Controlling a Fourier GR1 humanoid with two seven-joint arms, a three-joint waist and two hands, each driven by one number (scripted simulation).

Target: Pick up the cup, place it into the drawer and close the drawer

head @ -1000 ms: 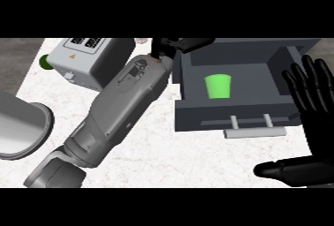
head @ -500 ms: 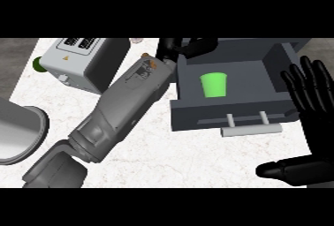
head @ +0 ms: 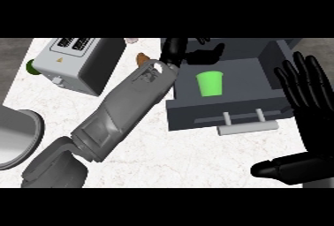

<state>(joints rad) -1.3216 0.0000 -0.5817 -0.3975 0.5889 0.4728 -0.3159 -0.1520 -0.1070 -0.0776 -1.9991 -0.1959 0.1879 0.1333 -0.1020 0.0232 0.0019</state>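
Cup (head: 210, 83) lies in open drawer (head: 195, 119), beside left hand (head: 186, 52).

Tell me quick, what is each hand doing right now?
Left hand: above the drawer, holds nothing; fingers cannot be told.
Right hand: open, fingers up, resting at the right edge.

I log a grey toaster (head: 78, 62) at the upper left of the white marbled surface (head: 195, 159), slots up. A small green object (head: 31, 67) peeks out just beside its left edge. A grey rounded vessel (head: 16, 137) sits at the left border, partly cut off. A small brown item (head: 142, 58) lies right of the toaster.
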